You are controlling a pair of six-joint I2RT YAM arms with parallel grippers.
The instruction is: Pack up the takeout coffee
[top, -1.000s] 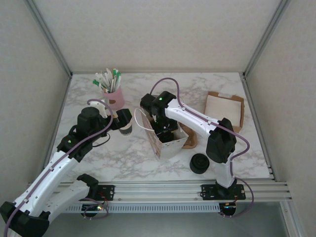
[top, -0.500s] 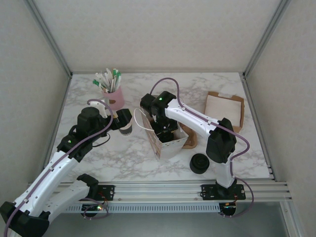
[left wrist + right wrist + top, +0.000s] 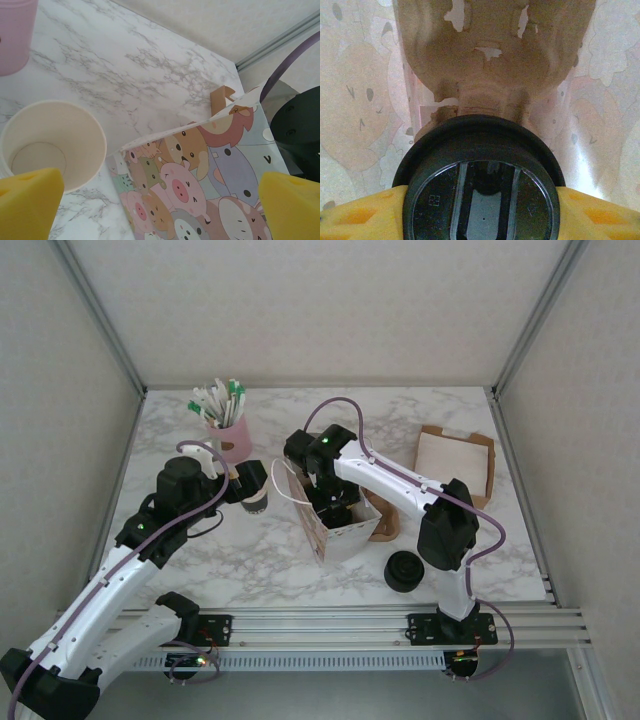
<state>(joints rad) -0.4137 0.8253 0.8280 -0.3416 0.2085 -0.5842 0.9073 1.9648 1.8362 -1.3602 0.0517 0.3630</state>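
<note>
Black-lidded takeout coffee (image 3: 480, 170) is being held inside the cartoon-animal paper bag (image 3: 200, 175) by the right tool (image 3: 480, 215), clamped on it, while the left tool (image 3: 160, 202) is hovering wide apart beside the empty lidless cup (image 3: 50, 145) on the tabletop (image 3: 125, 65).

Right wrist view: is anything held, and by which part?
The right gripper holds the takeout coffee by opposite sides of its black lid, inside the printed bag. The left gripper holds nothing.

The takeout coffee (image 3: 480, 192), a small cup under a round black plastic lid, stands upright deep inside the animal-printed paper bag (image 3: 360, 100). The right gripper (image 3: 480, 215) clasps the lid's rim between its yellow pads (image 3: 355, 215). The cup's body is seemingly hidden beneath.
</note>
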